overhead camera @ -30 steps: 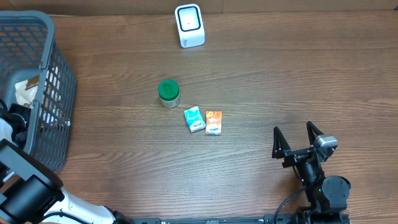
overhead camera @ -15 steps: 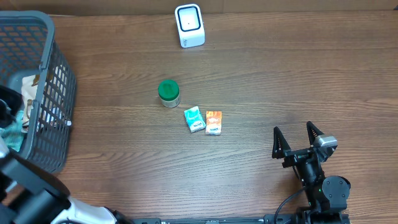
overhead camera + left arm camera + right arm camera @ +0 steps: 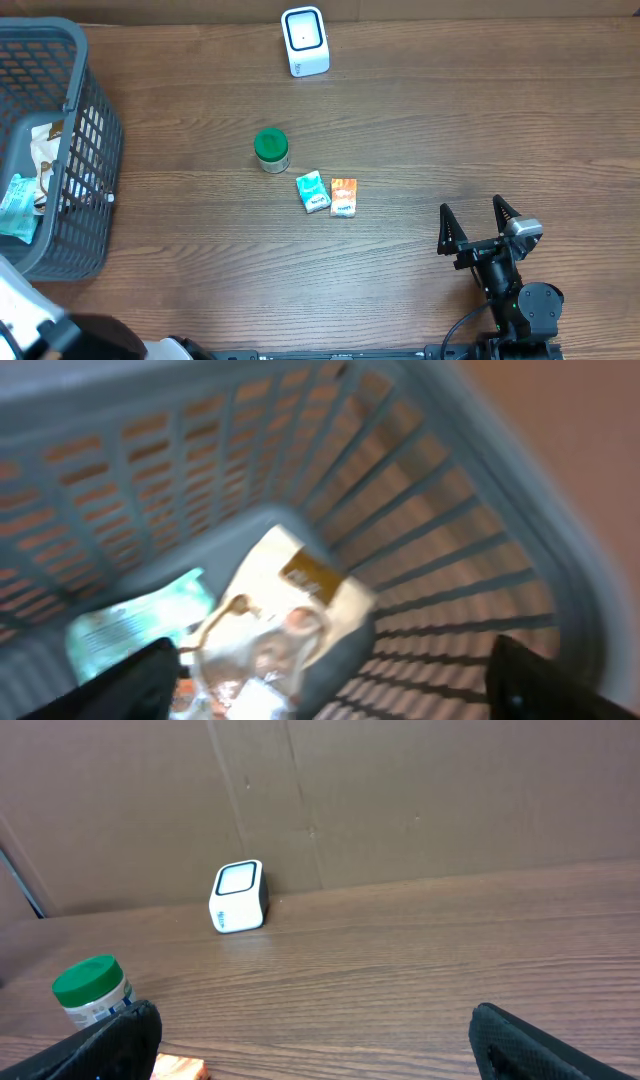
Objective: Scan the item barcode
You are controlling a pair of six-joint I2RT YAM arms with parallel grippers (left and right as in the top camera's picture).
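The white barcode scanner stands at the table's far edge, and the right wrist view shows the scanner against the cardboard wall. A green-lidded jar, a teal packet and an orange packet lie mid-table. In the grey basket lie another teal packet and a white-and-tan packet. My left gripper hangs open above that basket, with nothing between its fingers; the teal packet and the white packet lie below it. My right gripper stands open at the front right.
The left arm shows blurred at the front left corner, beside the basket. The jar and the orange packet's corner sit ahead and left of the right gripper. A cardboard wall backs the table.
My left gripper has opened and risen out of the basket. The teal packet it carried now lies in the basket. The right arm has not moved.
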